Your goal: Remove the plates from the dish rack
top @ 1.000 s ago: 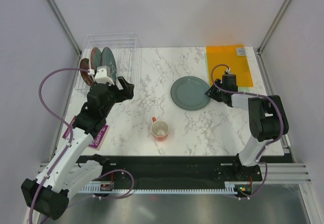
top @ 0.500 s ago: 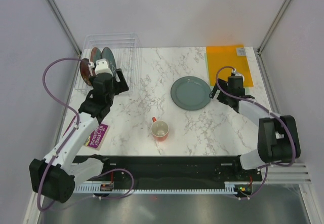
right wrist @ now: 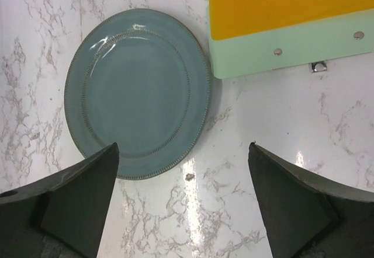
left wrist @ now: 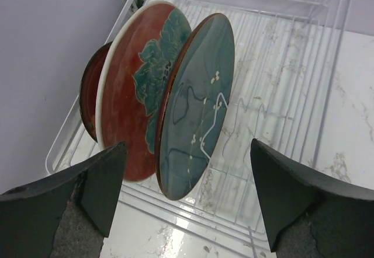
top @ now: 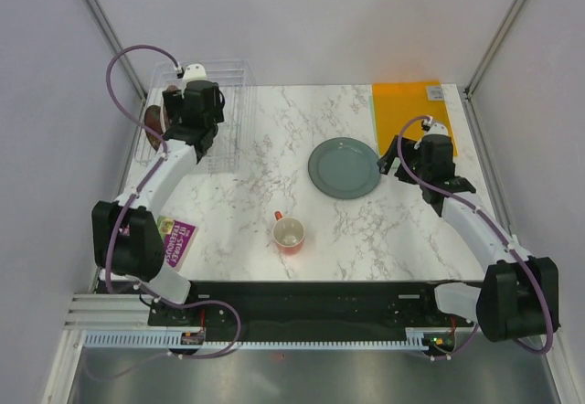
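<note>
Left gripper: jaws spread wide, holding nothing. It hangs over the dish rack, which sits at the 10 o'clock corner of the table in the overhead view. The wrist camera lines its fingers up either side of the upright plates, with no contact visible.

Right gripper: jaws fully apart, empty. It hovers above the table at 3 o'clock of the grey-green plate, apart from it.

Findings on the load:
- The grey-green plate lies flat on the marble, at about 1 o'clock from the red mug and just beside the orange sheet. Judged unloaded.
- Three plates stand on edge in the rack, close together: the teal plate nearest the open grid, the red floral plate behind it, and a second red plate mostly hidden at the back.

Assessment: roughly a quarter complete, one of four plates out. The teal plate appears the likely next pick, being the outermost. Its neighbour stands very near, so a finger has little room between them.
</note>
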Controlling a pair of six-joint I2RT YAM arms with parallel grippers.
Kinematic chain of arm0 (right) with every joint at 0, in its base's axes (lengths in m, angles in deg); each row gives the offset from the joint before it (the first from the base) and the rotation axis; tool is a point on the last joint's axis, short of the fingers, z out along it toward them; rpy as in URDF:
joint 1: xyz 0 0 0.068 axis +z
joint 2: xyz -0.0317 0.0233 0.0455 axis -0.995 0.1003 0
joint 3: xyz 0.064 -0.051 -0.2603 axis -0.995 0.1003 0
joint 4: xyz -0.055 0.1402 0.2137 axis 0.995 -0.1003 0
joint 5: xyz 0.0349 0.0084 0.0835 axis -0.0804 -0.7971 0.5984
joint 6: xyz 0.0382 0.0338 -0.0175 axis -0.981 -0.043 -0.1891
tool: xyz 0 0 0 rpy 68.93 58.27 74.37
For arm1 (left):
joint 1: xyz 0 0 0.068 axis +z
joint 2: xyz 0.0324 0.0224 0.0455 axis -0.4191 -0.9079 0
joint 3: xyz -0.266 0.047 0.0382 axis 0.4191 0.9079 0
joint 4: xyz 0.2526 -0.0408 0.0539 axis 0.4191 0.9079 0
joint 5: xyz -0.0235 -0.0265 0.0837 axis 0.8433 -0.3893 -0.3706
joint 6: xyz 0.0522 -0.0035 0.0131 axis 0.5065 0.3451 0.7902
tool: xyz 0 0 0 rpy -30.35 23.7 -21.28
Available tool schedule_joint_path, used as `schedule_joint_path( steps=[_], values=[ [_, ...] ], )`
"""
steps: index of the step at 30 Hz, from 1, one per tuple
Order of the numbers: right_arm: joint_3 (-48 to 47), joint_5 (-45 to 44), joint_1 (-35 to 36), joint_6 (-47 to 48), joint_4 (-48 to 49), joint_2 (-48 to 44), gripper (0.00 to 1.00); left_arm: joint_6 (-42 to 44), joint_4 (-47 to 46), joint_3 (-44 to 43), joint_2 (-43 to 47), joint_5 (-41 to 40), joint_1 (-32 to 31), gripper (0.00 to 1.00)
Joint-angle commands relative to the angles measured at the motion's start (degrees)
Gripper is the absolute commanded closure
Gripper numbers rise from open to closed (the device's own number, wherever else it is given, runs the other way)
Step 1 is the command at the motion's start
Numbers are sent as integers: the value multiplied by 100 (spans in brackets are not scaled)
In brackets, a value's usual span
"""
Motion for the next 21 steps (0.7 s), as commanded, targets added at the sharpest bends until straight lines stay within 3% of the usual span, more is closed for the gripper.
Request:
schedule_joint_path(
  steps=[1, 8, 13, 14, 15, 17, 18, 21],
  values=[
    [-236, 228, 16, 124, -107, 202, 2, 610, -356, -451, -491, -706, 45, 8],
    [-157, 193, 7, 221, -107, 202, 2, 488, -400, -882, -1150, -805, 264, 10],
    [-131, 220, 7, 230, -115, 229, 2, 304, -252, -944, -1414, -576, 466, 19],
    [-130, 220, 7, 221, -115, 255, 2, 199, -216, -970, -1441, -445, 510, 24],
    [-130, 211, 7, 221, -107, 281, 2, 110, -155, -996, -1493, -313, 589, 37],
    [-130, 219, 7, 230, -107, 316, 2, -39, -31, -997, -1494, -189, 625, 54],
    [-130, 211, 16, 239, -107, 351, 2, -49, -31, -996, -1485, -145, 633, 72],
    [-113, 211, 16, 239, -98, 396, 2, -5, -5, -1040, -1485, -75, 625, 98]
  ],
)
